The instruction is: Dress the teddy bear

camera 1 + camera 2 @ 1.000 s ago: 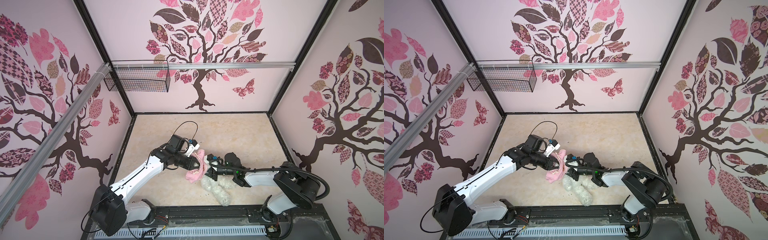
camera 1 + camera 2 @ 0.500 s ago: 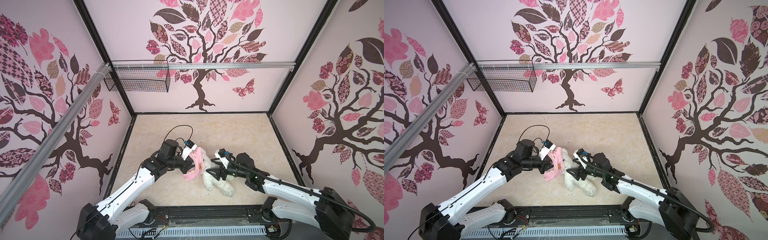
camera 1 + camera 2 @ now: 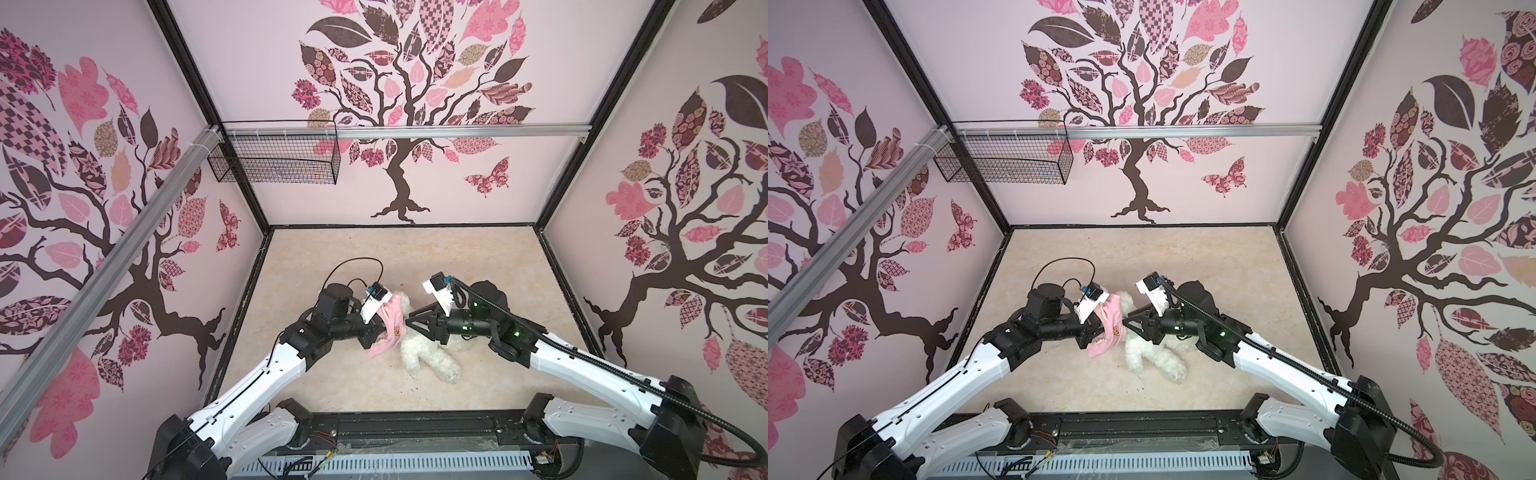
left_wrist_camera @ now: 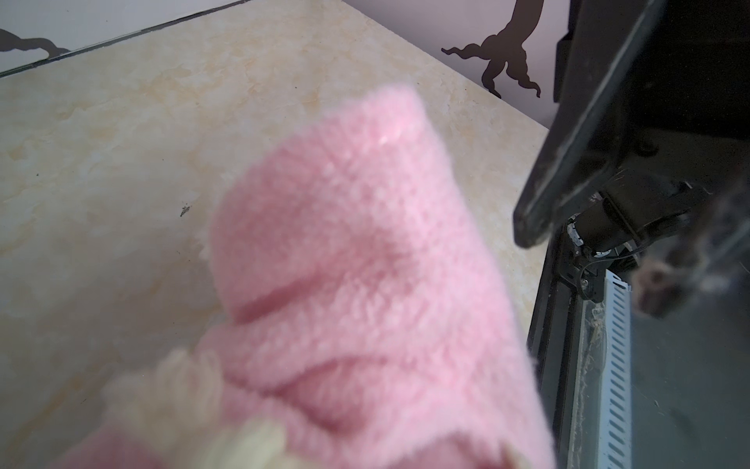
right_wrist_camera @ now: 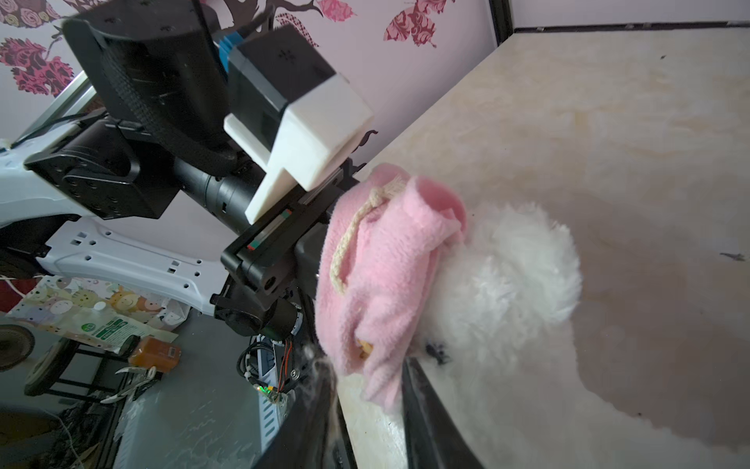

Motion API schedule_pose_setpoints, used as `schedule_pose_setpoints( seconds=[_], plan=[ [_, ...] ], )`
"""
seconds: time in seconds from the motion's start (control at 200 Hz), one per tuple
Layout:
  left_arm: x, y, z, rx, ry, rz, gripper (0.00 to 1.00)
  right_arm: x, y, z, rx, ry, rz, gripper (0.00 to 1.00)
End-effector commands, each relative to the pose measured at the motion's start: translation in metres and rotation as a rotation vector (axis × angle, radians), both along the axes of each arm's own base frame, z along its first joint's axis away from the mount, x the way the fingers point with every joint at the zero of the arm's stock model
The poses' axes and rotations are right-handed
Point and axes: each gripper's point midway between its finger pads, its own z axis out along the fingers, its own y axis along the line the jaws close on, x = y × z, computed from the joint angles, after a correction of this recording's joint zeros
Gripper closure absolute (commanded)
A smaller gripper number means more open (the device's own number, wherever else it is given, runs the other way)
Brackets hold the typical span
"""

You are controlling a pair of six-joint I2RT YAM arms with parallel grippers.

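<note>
Teddy bear (image 3: 419, 345) lies head-far, legs near-right.

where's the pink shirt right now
In both top views the pink shirt hangs just left of centre, pinched by the left gripper and draped against the teddy bear.

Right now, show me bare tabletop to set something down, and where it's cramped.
Free: the far tabletop up to the back wall; the near strip from the teddy bear to the front rail. Crowded: mid-table, where the left pincer and right pincer meet at the pink shirt.
</note>
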Motion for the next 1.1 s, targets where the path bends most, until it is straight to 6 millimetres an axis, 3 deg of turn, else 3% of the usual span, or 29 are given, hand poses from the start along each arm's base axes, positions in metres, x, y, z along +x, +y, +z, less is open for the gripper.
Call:
schedule_pose_setpoints(
  seconds=[0.0,0.275,0.405,0.59,0.87,1.095],
  plan=[
    [0.001,-0.004,0.002,-0.019,-0.035,-0.018,1.00,0.002,0.009,-0.009,-0.039,0.045,-0.004,0.71],
    [-0.002,-0.006,0.001,-0.024,-0.032,-0.034,1.00,0.007,0.021,-0.023,-0.050,0.077,-0.002,0.78],
    [-0.005,-0.007,0.002,-0.034,-0.030,-0.051,1.00,0.017,0.017,-0.035,-0.093,0.065,-0.056,0.78],
    [-0.011,-0.007,0.011,-0.057,-0.063,-0.076,1.00,0.037,-0.010,-0.044,-0.129,0.062,-0.164,1.00],
    [-0.017,0.005,0.016,-0.061,-0.174,-0.062,1.00,0.053,-0.051,-0.040,0.086,0.238,-0.224,1.00],
    [-0.017,0.014,0.053,-0.241,-0.281,0.020,1.00,0.058,-0.063,-0.083,0.052,0.364,-0.282,1.00]
  ],
)
